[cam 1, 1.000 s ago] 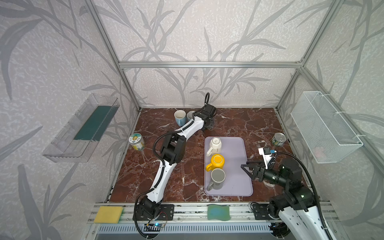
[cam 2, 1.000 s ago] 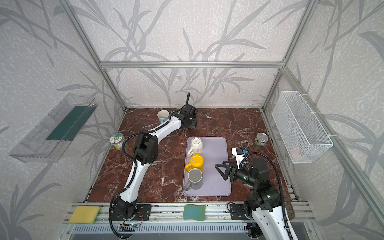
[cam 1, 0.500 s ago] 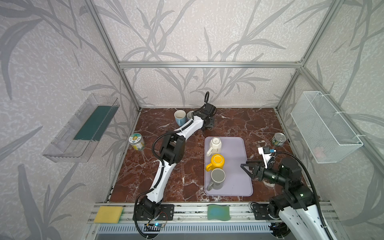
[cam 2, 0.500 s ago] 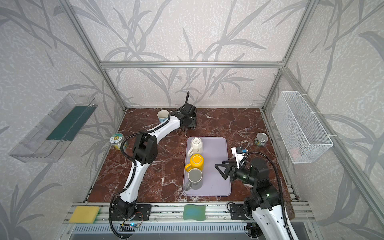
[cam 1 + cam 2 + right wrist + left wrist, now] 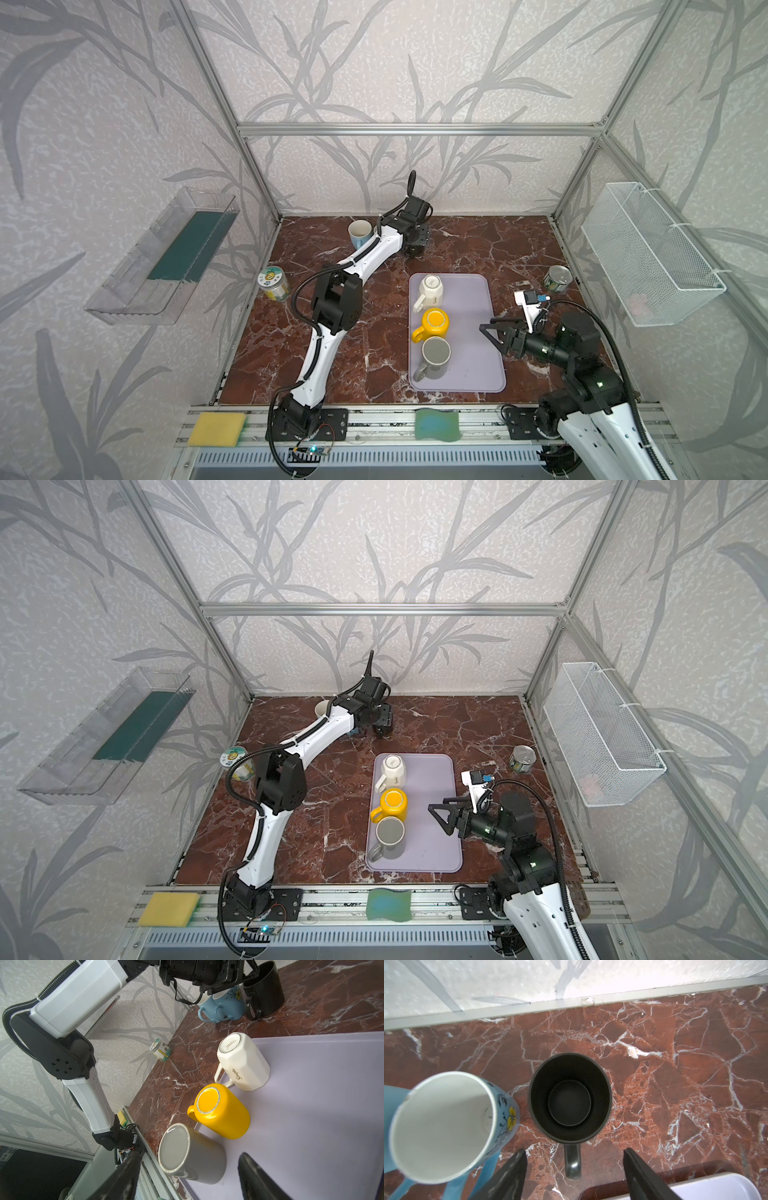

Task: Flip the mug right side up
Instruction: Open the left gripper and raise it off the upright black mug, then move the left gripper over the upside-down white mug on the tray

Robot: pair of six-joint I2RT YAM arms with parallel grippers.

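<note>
Left pincer (image 5: 574,1150) widened, black mug (image 5: 570,1098) upright below

A robot test cell in a lab: an aluminium frame (image 5: 415,129) carries leaf-print wall panels (image 5: 415,62) around a marble-look tabletop (image 5: 478,249). Mugs (image 5: 434,324) sit on a lilac tray (image 5: 469,374); left of the tray hangs a clear bin (image 5: 166,257), right of it a wire basket (image 5: 648,253), in front of it the mounting rail (image 5: 374,426) of two robot arms (image 5: 332,299), with sponges (image 5: 217,428)
</note>
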